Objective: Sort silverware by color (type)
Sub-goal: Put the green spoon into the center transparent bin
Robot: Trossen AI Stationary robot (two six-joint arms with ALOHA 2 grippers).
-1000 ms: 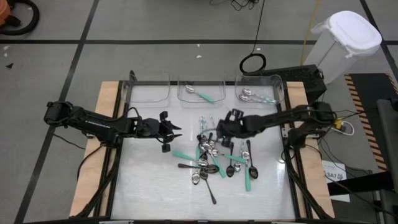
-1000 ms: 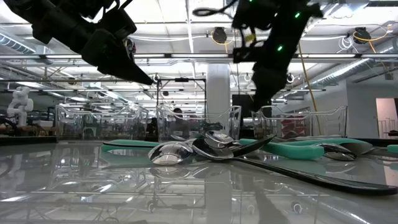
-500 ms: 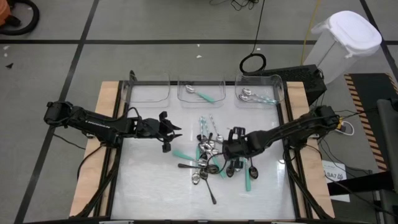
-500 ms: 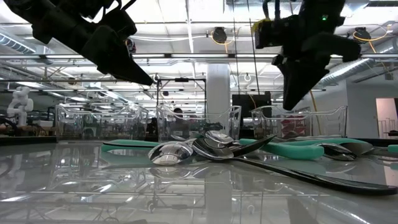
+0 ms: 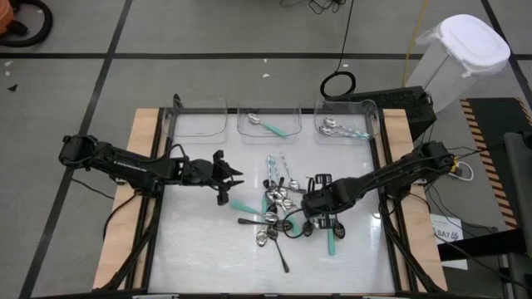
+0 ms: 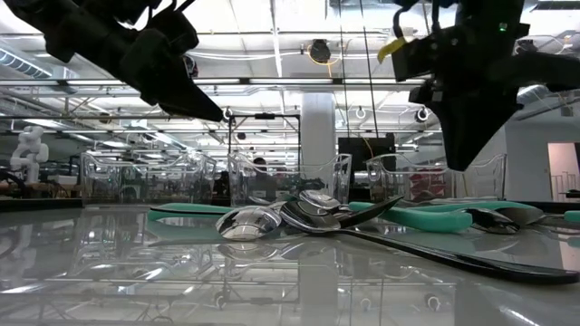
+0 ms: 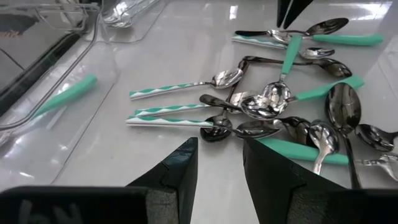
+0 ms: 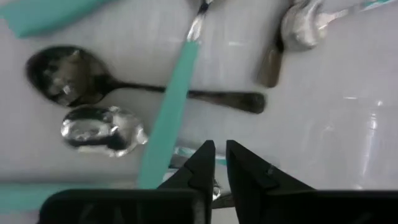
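**Now: right arm down over the spoon pile, picking not yet made**

High view. Silverware pile lies mid-table, in front of three clear bins along the far edge. Left bin looks empty; middle bin holds one teal-handled spoon; right bin holds a few pale-handled ones. Right gripper is low over the right side of the pile, above dark spoons and a teal handle. Left gripper waits just left of the pile, off the table.

Low view. Pile seen level: silver bowls, teal handles, one long dark spoon running toward the camera. Both arms hang above; neither touches the cutlery that I can make out.

Left wrist view. Left fingers stand moderately apart, nothing between them. Striped pale-handled spoons lie just ahead, teal and dark ones beyond.

Right wrist view. Right fingers narrow, a slim gap, nothing gripped. A teal-handled spoon lies just beside the tips; a dark spoon crosses under it.

Judgement: step is reach-and-select. Next move calls for wider jaws, centring over one handle, then a lift clear of crossing pieces.
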